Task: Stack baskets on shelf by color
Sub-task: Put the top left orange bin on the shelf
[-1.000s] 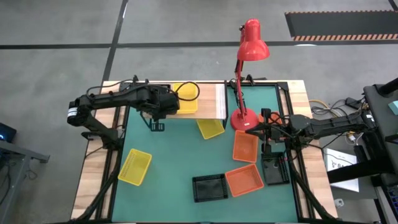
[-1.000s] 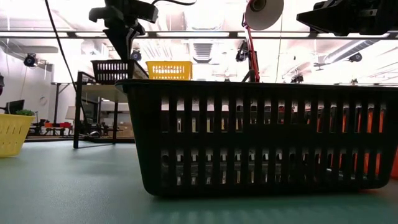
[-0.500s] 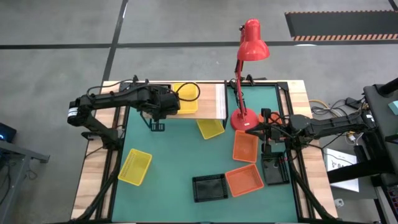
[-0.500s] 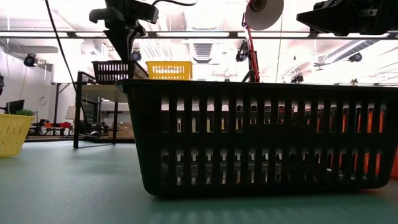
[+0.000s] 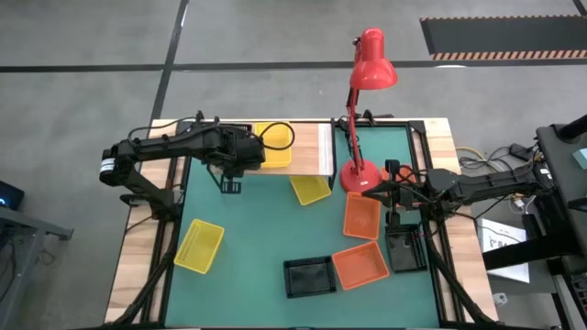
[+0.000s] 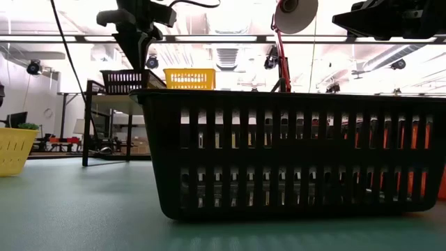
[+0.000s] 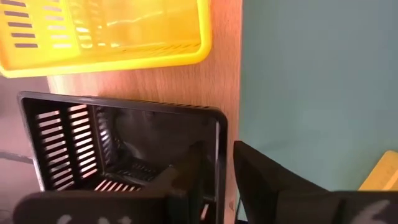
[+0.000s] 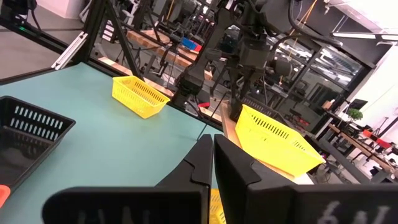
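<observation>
green table (image 5: 257,238) holds scattered baskets (image 5: 309,276) beside red lamp (image 5: 362,170).

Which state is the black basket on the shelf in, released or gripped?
Released. In the left wrist view, the left gripper has one finger inside and one outside the rim of the black basket, which sits on the shelf.

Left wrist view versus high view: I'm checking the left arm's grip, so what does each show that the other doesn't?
Only the left wrist view shows the left gripper with a finger on each side of the wall of the black basket on the shelf.

Only the high view shows the right gripper near the red lamp, and the baskets on the green table.

Both show the yellow basket on the shelf.
</observation>
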You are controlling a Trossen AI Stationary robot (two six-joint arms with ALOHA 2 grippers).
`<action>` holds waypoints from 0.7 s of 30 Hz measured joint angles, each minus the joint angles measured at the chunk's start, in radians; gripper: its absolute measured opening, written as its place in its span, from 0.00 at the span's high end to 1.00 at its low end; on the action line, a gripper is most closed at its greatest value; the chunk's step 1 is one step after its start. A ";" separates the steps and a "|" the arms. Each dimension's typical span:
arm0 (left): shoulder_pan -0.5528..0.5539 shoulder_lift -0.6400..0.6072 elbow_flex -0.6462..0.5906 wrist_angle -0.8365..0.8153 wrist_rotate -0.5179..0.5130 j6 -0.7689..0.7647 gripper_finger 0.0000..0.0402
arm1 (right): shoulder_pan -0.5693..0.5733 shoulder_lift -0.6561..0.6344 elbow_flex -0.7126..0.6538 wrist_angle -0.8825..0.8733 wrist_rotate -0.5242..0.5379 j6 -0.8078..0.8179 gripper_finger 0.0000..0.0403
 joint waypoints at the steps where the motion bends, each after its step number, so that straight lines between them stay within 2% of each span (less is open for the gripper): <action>1: 0.000 0.000 0.000 -0.001 -0.006 0.000 0.81 | 0.000 0.000 0.000 0.000 0.000 0.000 0.98; 11: -0.020 -0.007 0.078 -0.003 -0.002 -0.079 0.81 | 0.000 0.000 0.000 0.000 0.000 0.018 0.98; 14: -0.047 -0.013 0.105 0.000 0.029 -0.103 0.81 | 0.000 0.000 0.000 0.000 0.000 0.039 0.98; 18: -0.107 -0.014 0.140 0.029 0.032 -0.317 0.81 | 0.000 0.015 0.000 0.000 -0.009 0.080 0.98; 21: -0.196 -0.017 0.131 0.106 0.022 -0.388 0.81 | 0.000 0.043 -0.002 0.005 -0.042 0.139 0.98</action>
